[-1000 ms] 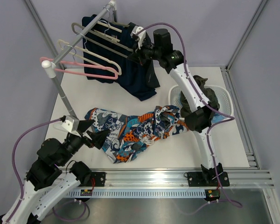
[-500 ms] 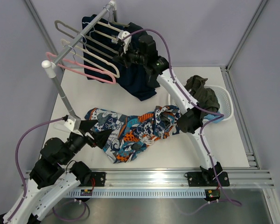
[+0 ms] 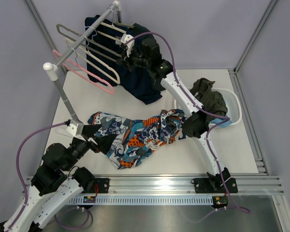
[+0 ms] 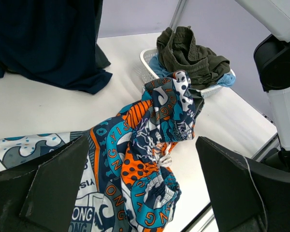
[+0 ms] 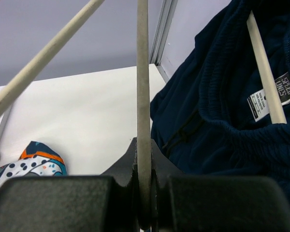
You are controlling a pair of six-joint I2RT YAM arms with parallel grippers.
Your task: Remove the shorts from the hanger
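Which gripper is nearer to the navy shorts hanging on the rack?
Right. The right gripper grips a beige hanger beside the navy shorts; the left gripper is open, far off by the patterned shorts.

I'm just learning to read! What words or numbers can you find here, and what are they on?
"SPEED LINES", as best it reads: black tag on the navy shorts.
White tag beside it: print too small to read.
"ONG", the end of a cut-off word: printed on the patterned shorts, near the bottom of the left wrist view.
Other letters can be read on the patterned shorts too, such as "YIS".
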